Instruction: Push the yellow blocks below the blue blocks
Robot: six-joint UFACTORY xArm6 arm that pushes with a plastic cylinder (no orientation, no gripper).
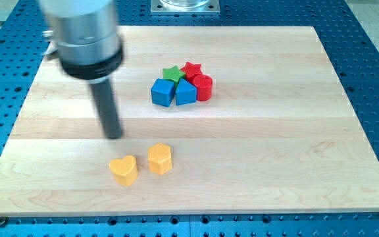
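A pale wooden board point(255, 164) with visible plank seams lies on a blue perforated metal table point(367, 39). The rod is matte dark, hanging from a shiny grey cylinder, and my tip point(114, 136) rests on the bare wood with nothing touching it; it holds nothing.

Just below and to the view's right of the tip sit the two task pieces: a yellow heart-shaped block point(124, 170) and a yellow hexagonal block point(160, 158), close together, a narrow gap between them.

Well apart, toward the view's top, a tight cluster: a blue cube point(163, 92), a blue wedge-like block point(185, 93), a red cylinder point(204, 86), a red star point(191, 68) and a green star point(172, 72). The blocks look like ridged plastic.
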